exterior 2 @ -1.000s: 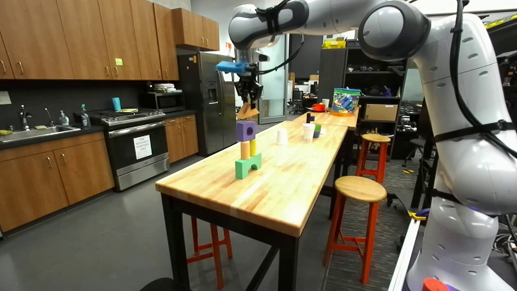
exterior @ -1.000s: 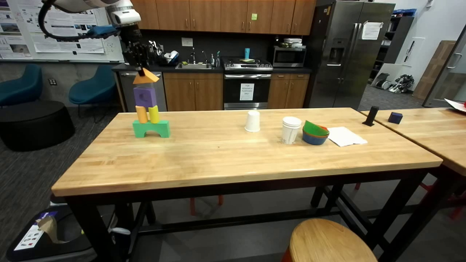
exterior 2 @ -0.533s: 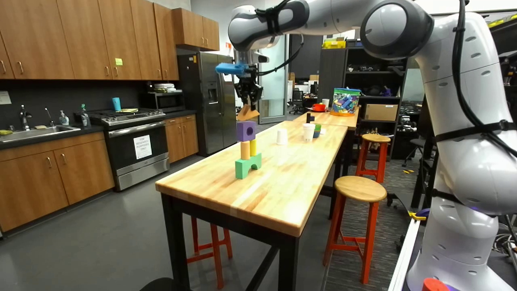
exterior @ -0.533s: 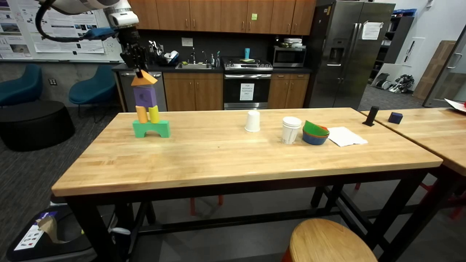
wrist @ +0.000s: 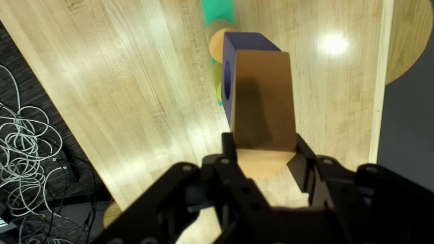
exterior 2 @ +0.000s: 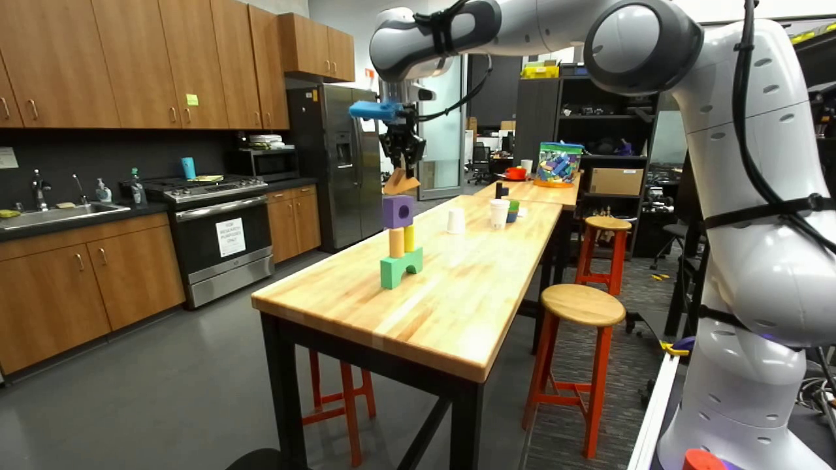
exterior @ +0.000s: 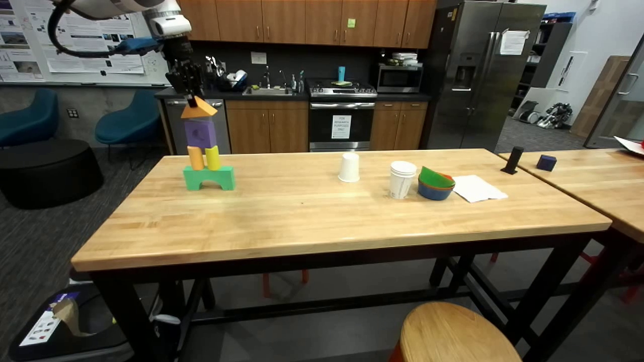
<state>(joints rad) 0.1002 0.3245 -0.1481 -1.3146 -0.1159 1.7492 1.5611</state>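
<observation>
In an exterior view, a white sign [exterior: 341, 126] is appearing near twelve o'clock on the oven door [exterior: 320, 125], reading "FOR RESEARCH PURPOSES ONLY"; wall posters [exterior: 85, 64] at ten o'clock, a fridge sheet [exterior: 512, 42] at two and a white label [exterior: 41, 327] at eight are bearing marks too small for reading.

Orange wedge [exterior: 199, 109], purple block [exterior: 207, 132]

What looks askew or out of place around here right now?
The purple block, below the orange wedge in the jaws, seems off-centre: the wrist view shows the top of the orange cylinder partly uncovered beside it. In an exterior view, the green bowl also sits tilted above the blue bowl rather than nesting level.
</observation>
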